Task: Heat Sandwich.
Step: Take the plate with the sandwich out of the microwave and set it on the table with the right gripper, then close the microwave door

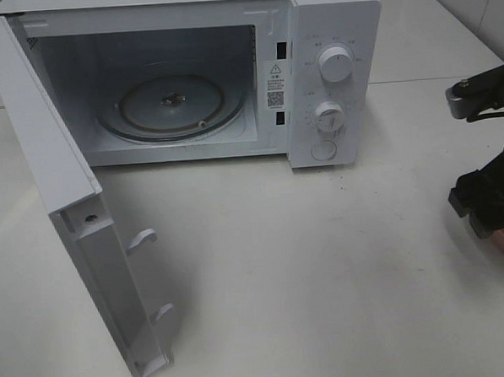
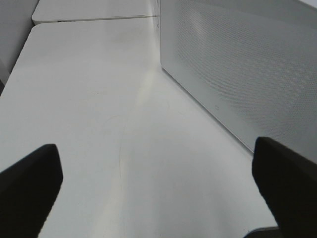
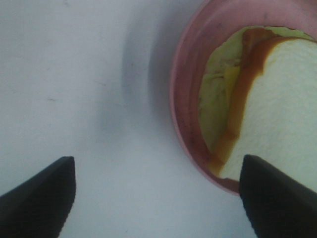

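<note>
The microwave (image 1: 187, 74) is standing with its door (image 1: 76, 215) swung wide and its turntable (image 1: 173, 104) bare, while the sandwich (image 3: 257, 99) is sitting on a pink plate (image 3: 185, 74) on the counter (image 1: 307, 278), well off to the microwave's right. The right gripper (image 3: 158, 196), jaws spread, is hovering over the plate's rim; the left gripper (image 2: 158, 191), jaws also spread, is idling beside the open door. Loading, closing and heating all appear undone, and nothing is blocking the cavity.

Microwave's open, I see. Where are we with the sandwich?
Done: the microwave door is swung open, and the turntable is bare. In hand: the right gripper, jaws open, hovers at the pink plate holding the sandwich. Left: grasp, load, close, heat.
</note>
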Available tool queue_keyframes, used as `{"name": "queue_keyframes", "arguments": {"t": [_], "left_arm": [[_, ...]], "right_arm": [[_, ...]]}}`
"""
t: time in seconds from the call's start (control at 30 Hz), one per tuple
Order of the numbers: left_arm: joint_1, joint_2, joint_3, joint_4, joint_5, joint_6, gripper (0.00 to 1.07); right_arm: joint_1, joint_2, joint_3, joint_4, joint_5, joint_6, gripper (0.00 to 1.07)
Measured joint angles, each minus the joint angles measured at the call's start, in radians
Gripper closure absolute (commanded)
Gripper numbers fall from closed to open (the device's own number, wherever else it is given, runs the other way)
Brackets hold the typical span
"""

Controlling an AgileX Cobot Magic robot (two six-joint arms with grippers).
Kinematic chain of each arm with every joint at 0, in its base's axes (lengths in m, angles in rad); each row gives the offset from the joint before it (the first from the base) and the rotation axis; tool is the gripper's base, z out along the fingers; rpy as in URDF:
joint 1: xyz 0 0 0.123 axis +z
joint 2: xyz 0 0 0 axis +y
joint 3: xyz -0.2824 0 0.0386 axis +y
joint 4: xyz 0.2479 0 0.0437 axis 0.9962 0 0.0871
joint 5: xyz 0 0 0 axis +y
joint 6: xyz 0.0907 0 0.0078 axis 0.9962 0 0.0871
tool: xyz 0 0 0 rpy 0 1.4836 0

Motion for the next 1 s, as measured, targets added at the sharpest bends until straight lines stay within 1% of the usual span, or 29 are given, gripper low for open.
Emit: {"name": "queue_keyframes", "arguments": {"t": [0.03, 0.07, 0.1, 0.2, 0.23, 0.33, 0.37, 0.47, 0.5, 0.53, 0.83, 1.0], "left_arm": [[0.0, 0.0, 0.0, 0.0, 0.0, 0.0, 0.03], [0.0, 0.0, 0.0, 0.0, 0.0, 0.0, 0.03], [0.0, 0.0, 0.0, 0.0, 0.0, 0.0, 0.03], [0.0, 0.0, 0.0, 0.0, 0.0, 0.0, 0.03], [0.0, 0.0, 0.0, 0.0, 0.0, 0.0, 0.03], [0.0, 0.0, 0.0, 0.0, 0.0, 0.0, 0.03], [0.0, 0.0, 0.0, 0.0, 0.0, 0.0, 0.03], [0.0, 0.0, 0.0, 0.0, 0.0, 0.0, 0.03], [0.0, 0.0, 0.0, 0.0, 0.0, 0.0, 0.03], [0.0, 0.0, 0.0, 0.0, 0.0, 0.0, 0.03], [0.0, 0.0, 0.0, 0.0, 0.0, 0.0, 0.03], [0.0, 0.0, 0.0, 0.0, 0.0, 0.0, 0.03]], "right_arm": [[0.0, -0.017, 0.0, 0.029, 0.005, -0.02, 0.24], [0.0, -0.017, 0.0, 0.029, 0.005, -0.02, 0.24], [0.0, -0.062, 0.0, 0.079, 0.023, -0.065, 0.25], [0.0, -0.108, 0.0, 0.113, 0.04, -0.094, 0.25], [0.0, -0.152, 0.0, 0.132, 0.057, -0.107, 0.26], [0.0, -0.219, 0.0, 0.145, 0.082, -0.113, 0.27], [0.0, -0.219, 0.0, 0.145, 0.082, -0.113, 0.27], [0.0, -0.306, 0.0, 0.149, 0.119, -0.117, 0.28], [0.0, -0.306, 0.0, 0.149, 0.119, -0.117, 0.28], [0.0, -0.348, 0.0, 0.15, 0.142, -0.122, 0.29], [0.0, -0.498, 0.0, 0.164, 0.252, -0.139, 0.31], [0.0, -0.6, 0.019, 0.169, 0.268, -0.144, 0.31]]}}
